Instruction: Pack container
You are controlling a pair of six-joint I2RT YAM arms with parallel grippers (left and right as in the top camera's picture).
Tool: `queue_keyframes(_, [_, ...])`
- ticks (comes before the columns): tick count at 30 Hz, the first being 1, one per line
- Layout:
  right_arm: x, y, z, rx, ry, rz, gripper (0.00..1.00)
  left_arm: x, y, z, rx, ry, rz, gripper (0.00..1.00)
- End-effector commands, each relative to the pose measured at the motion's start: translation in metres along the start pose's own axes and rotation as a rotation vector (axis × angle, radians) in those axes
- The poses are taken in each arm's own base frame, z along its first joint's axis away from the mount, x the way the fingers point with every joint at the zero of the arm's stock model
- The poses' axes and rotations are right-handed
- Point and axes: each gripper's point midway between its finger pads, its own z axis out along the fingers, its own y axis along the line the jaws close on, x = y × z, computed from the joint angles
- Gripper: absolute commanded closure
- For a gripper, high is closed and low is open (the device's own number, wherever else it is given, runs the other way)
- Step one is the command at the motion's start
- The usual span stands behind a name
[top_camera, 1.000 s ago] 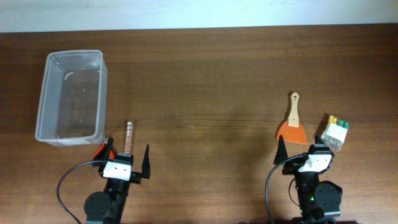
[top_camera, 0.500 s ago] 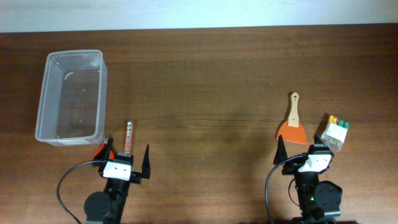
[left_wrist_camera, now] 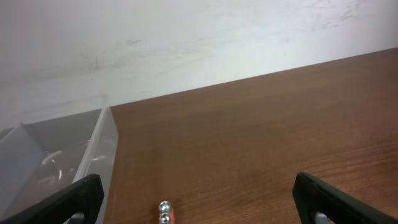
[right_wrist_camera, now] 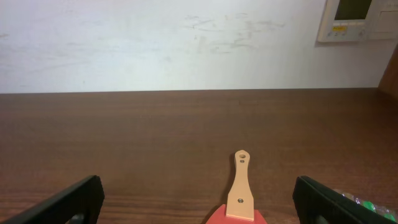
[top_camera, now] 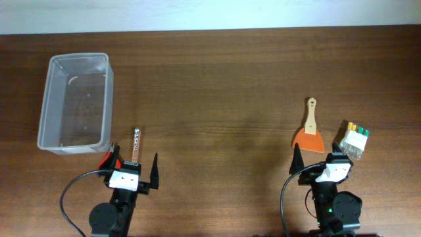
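Observation:
The clear plastic container stands empty at the table's far left; its wall shows in the left wrist view. A thin orange strip with shiny metal pieces along it lies in front of my left gripper, which is open and empty; the strip's tip shows in the left wrist view. An orange scraper with a wooden handle lies in front of my open, empty right gripper; it also shows in the right wrist view. A small white pack with green and yellow tips lies right of it.
The brown wooden table ends at a white wall at the back. A wall panel shows in the right wrist view. Black cables loop beside both arm bases at the front edge.

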Motion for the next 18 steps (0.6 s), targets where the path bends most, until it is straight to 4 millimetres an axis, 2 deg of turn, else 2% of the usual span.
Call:
queue_keyframes(1, [0.005,0.005,0.0,-0.027,0.015,0.0,0.01,0.001,0.002,0.0,-0.008,0.001,-0.009,0.01])
queue_keyframes(7, [0.005,0.013,0.0,-0.074,0.015,0.003,0.01,0.001,0.006,-0.001,-0.035,0.002,-0.026,0.01])
queue_keyframes(13, [-0.003,0.018,-0.002,-0.101,0.005,0.102,0.01,-0.001,0.007,-0.001,-0.042,-0.004,-0.158,0.01])
queue_keyframes(18, [-0.008,0.019,-0.002,-0.106,0.048,0.101,0.01,-0.014,0.022,-0.004,-0.118,-0.023,-0.223,0.01])
